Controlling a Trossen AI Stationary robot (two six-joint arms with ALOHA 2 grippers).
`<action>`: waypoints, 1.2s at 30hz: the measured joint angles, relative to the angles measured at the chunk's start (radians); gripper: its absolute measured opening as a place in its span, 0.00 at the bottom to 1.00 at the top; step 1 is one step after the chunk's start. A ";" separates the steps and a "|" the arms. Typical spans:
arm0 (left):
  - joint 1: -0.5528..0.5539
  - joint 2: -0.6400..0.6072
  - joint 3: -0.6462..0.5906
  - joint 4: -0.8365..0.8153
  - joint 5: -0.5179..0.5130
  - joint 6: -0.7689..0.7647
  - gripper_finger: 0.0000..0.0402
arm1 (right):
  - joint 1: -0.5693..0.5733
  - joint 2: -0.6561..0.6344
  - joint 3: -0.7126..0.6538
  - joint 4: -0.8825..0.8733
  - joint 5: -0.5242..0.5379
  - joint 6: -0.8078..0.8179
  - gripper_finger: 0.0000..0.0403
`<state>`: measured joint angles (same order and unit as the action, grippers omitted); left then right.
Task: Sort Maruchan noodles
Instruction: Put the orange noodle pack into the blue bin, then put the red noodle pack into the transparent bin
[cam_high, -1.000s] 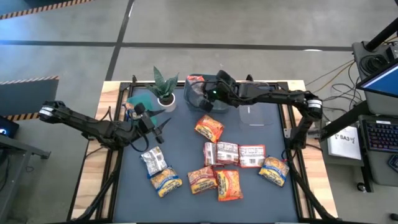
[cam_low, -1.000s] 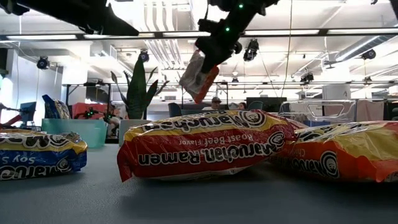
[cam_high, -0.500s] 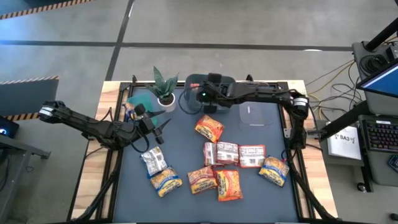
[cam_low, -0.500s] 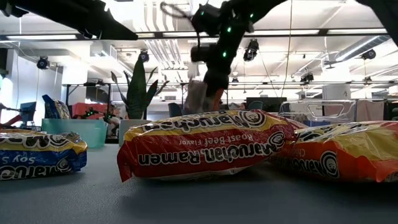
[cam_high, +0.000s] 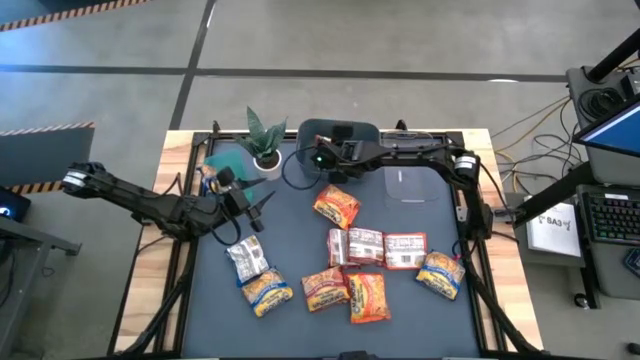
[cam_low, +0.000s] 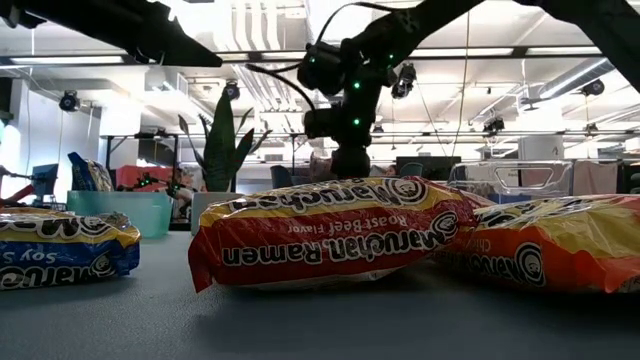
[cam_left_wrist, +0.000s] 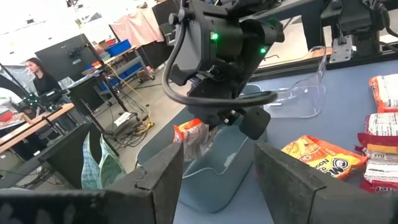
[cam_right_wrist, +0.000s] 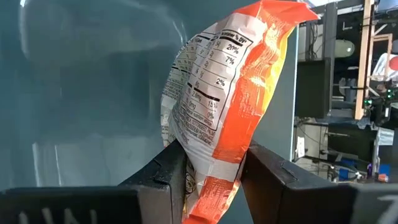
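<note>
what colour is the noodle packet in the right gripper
Orange with a white nutrition-label back; the packet shows best in the right wrist view, between the right gripper fingers.

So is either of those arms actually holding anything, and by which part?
Yes: the right gripper pinches an orange noodle packet by one end, over the grey bin. The left gripper holds nothing, jaws open.

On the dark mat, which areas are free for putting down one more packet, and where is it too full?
Free: the mat's left front corner beside the silver packet, and the right rear under the clear tray. Crowded: the front centre cluster of noodle packets.
</note>
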<state>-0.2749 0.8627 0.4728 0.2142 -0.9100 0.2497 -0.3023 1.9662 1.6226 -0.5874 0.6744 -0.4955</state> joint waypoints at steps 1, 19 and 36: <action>0.000 0.001 0.000 0.000 0.000 0.000 0.44 | -0.001 0.001 0.000 0.001 0.000 0.005 0.31; 0.000 0.002 0.000 0.001 0.000 -0.001 0.44 | 0.032 -0.018 0.001 -0.023 -0.099 0.126 0.40; 0.000 0.002 0.000 0.002 0.003 -0.014 0.44 | -0.064 -0.147 0.001 -0.121 -0.573 0.624 0.24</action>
<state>-0.2749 0.8642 0.4728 0.2161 -0.9073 0.2356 -0.3665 1.8192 1.6238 -0.7089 0.1014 0.1284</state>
